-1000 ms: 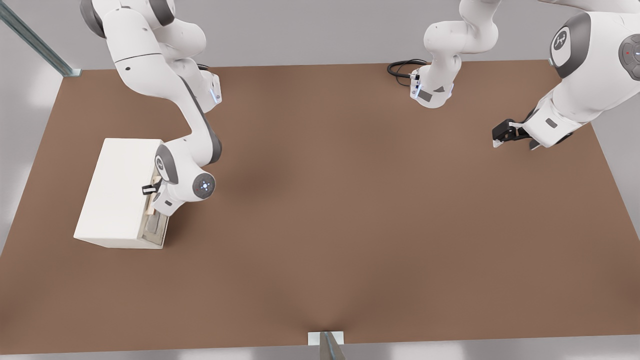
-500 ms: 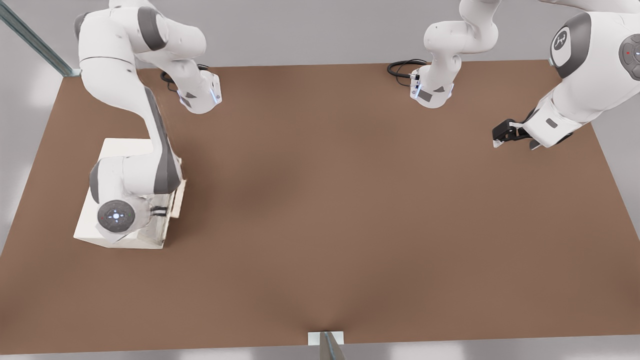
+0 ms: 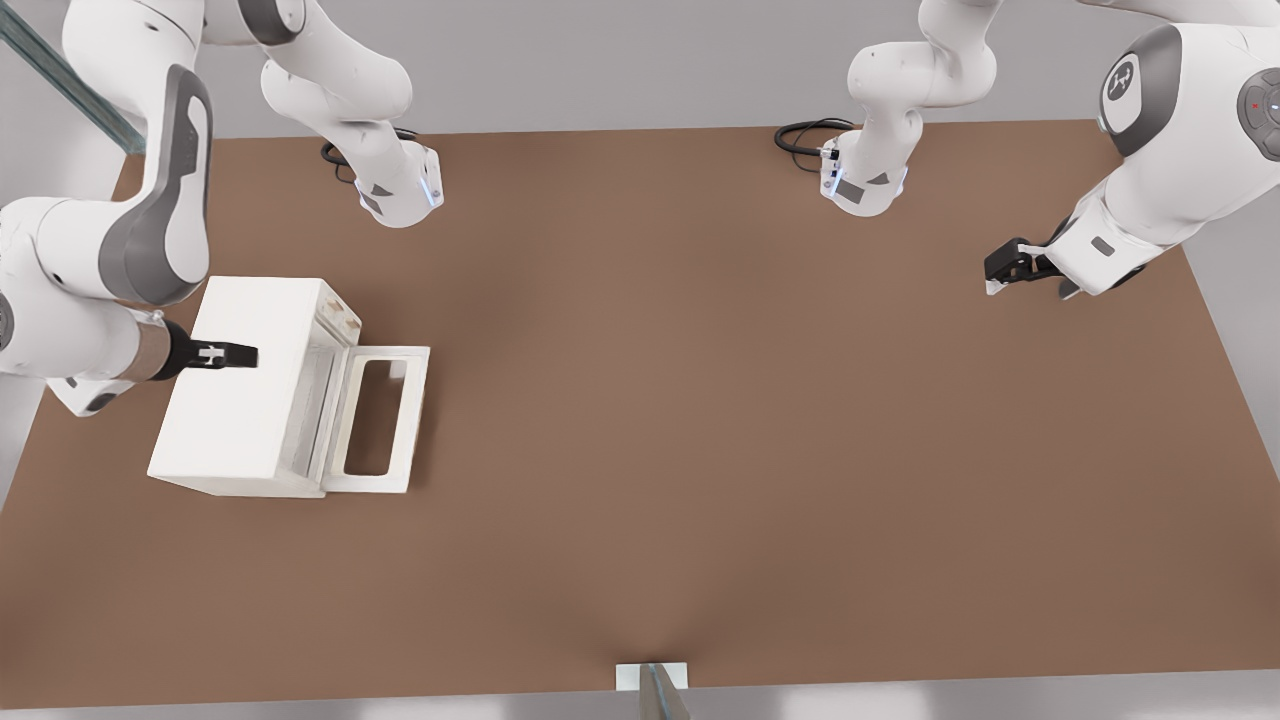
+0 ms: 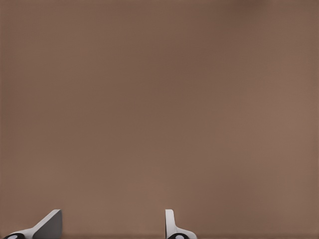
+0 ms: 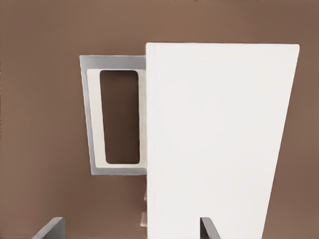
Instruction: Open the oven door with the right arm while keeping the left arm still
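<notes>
The oven [image 3: 245, 400] looks smooth, matt cream, like painted metal or plastic. Its door [image 3: 378, 418] has the same matt cream frame. The surface [image 3: 700, 420] is flat, matt brown. The black pincer [image 3: 225, 355] above the oven looks like matt plastic.

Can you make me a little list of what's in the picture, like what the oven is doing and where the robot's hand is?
oven: cream box on the brown table, on the front view's left
oven door: open, lying flat on the table
door window: the table shows through it
gripper: open, empty, above the oven's top, its fingers past the middle toward the door side
touching the door: no
job: door looks fully open
</notes>
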Available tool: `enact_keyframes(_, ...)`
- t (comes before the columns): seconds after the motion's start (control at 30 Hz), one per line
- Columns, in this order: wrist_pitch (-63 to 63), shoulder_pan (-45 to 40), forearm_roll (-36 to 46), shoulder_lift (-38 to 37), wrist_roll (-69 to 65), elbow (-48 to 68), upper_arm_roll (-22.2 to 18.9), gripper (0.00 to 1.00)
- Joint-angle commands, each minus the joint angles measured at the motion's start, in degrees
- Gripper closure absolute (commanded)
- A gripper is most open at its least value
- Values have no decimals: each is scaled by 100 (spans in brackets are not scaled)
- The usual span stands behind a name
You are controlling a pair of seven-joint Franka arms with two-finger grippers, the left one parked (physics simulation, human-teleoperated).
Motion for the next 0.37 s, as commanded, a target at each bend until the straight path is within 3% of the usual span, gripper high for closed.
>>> enact_keyframes(0.0,226,17,15,-23,-1016,-9,-2,0)
enact_keyframes(0.33,367,70,-73,-146,-1007,-70,-2,0)
